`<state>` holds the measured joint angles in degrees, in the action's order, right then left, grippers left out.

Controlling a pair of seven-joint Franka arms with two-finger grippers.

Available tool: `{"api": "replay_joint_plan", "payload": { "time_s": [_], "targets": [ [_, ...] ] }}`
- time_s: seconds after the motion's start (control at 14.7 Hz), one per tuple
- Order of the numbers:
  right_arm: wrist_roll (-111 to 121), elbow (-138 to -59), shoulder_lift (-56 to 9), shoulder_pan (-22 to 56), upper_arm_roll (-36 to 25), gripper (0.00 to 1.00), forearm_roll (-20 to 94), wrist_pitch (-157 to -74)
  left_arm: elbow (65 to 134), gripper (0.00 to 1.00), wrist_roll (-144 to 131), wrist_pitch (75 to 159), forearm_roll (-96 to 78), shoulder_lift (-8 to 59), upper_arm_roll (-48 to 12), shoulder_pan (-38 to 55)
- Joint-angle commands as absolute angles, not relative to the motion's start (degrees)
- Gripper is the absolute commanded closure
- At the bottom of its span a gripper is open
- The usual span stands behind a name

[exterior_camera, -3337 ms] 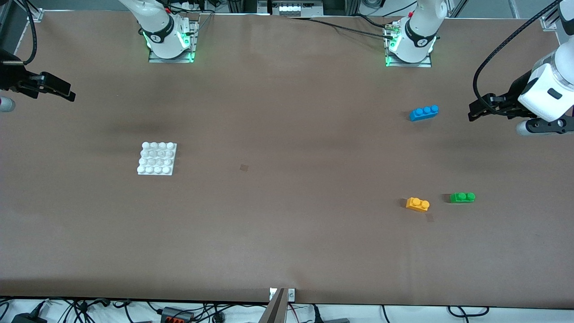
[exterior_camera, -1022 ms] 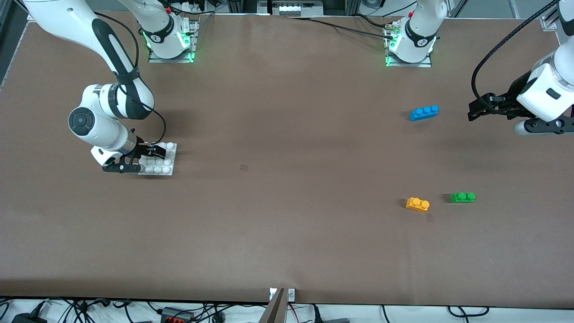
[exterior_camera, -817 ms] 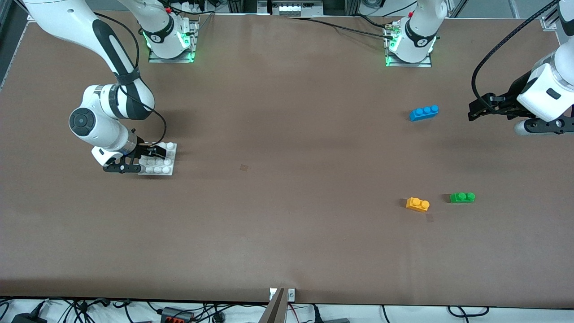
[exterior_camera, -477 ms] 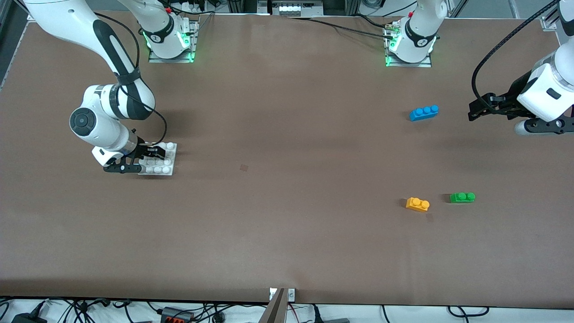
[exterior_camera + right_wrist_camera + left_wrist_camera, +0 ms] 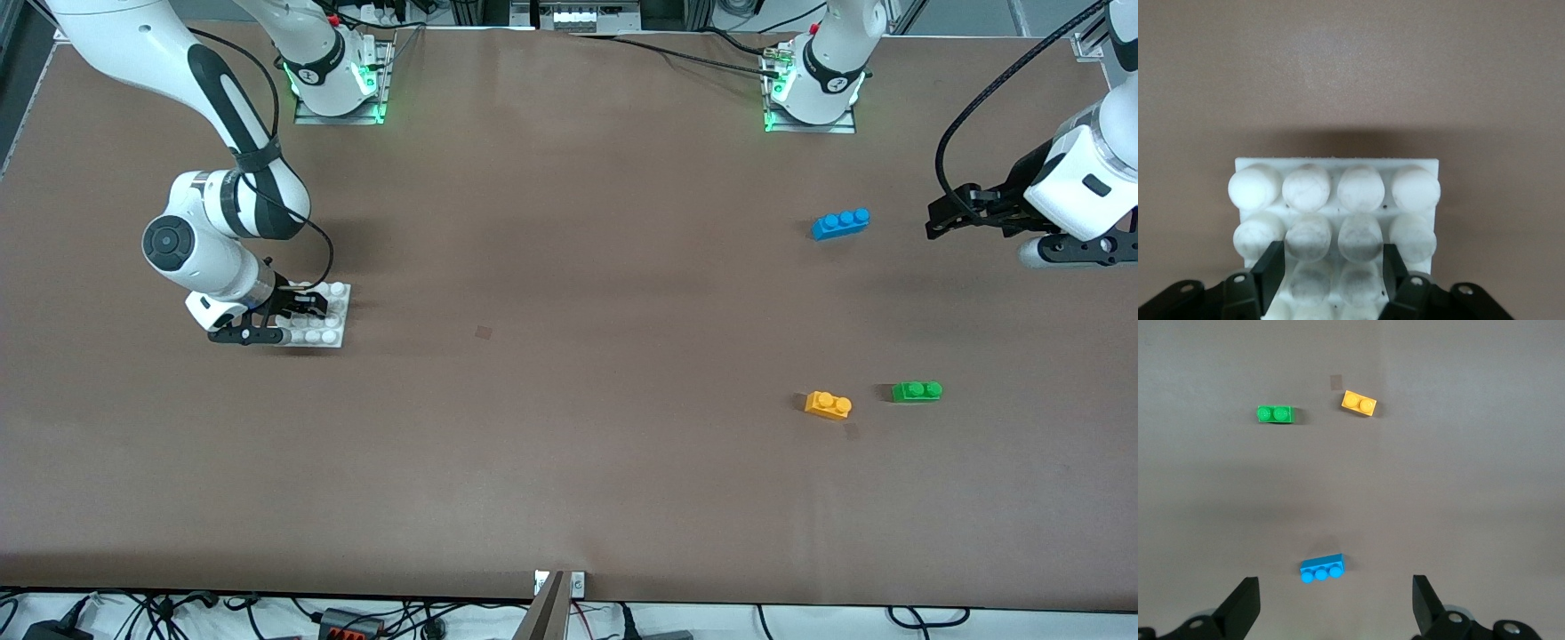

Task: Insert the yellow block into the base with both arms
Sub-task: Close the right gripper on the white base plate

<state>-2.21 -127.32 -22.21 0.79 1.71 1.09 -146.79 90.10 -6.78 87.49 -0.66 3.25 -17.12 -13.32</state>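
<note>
The yellow block [image 5: 828,405] lies on the table toward the left arm's end, beside the green brick; it also shows in the left wrist view [image 5: 1359,403]. The white base [image 5: 338,302] lies flat toward the right arm's end. My right gripper [image 5: 305,308] is low on the base. In the right wrist view [image 5: 1331,268] its fingers [image 5: 1271,267] straddle the two middle stud columns of the base [image 5: 1338,163]. My left gripper [image 5: 935,222] waits, open and empty, above the table beside the blue brick; it also shows in the left wrist view [image 5: 1331,613].
A green two-stud brick [image 5: 917,390] lies beside the yellow block [image 5: 1276,414]. A blue three-stud brick [image 5: 840,222] lies farther from the front camera [image 5: 1322,568]. A small dark patch [image 5: 483,332] marks the table's middle.
The right arm came in from the table's edge to the base, and in the last second it shifted slightly over it. The base, the bricks and the left arm have not moved.
</note>
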Motion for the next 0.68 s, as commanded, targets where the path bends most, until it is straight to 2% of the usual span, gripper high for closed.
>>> {"api": "replay_joint_plan", "payload": {
  "time_s": [0.0,0.2,0.61],
  "targets": [
    [-2.5,-127.4,-23.4,1.1,1.6,0.31,0.8,-148.7,90.8,0.00,-5.4,87.2,-2.2,2.6,-17.0,-13.7],
    [-2.5,-127.4,-23.5,1.1,1.7,0.32,0.8,-148.6,90.8,0.00,-5.4,87.2,-2.2,2.6,-16.8,-13.8],
    [-6.0,-127.4,-24.0,5.0,1.7,0.41,0.9,-148.4,90.8,0.00,-5.4,87.2,-2.2,2.6,-17.0,-13.8]
  ]
}}
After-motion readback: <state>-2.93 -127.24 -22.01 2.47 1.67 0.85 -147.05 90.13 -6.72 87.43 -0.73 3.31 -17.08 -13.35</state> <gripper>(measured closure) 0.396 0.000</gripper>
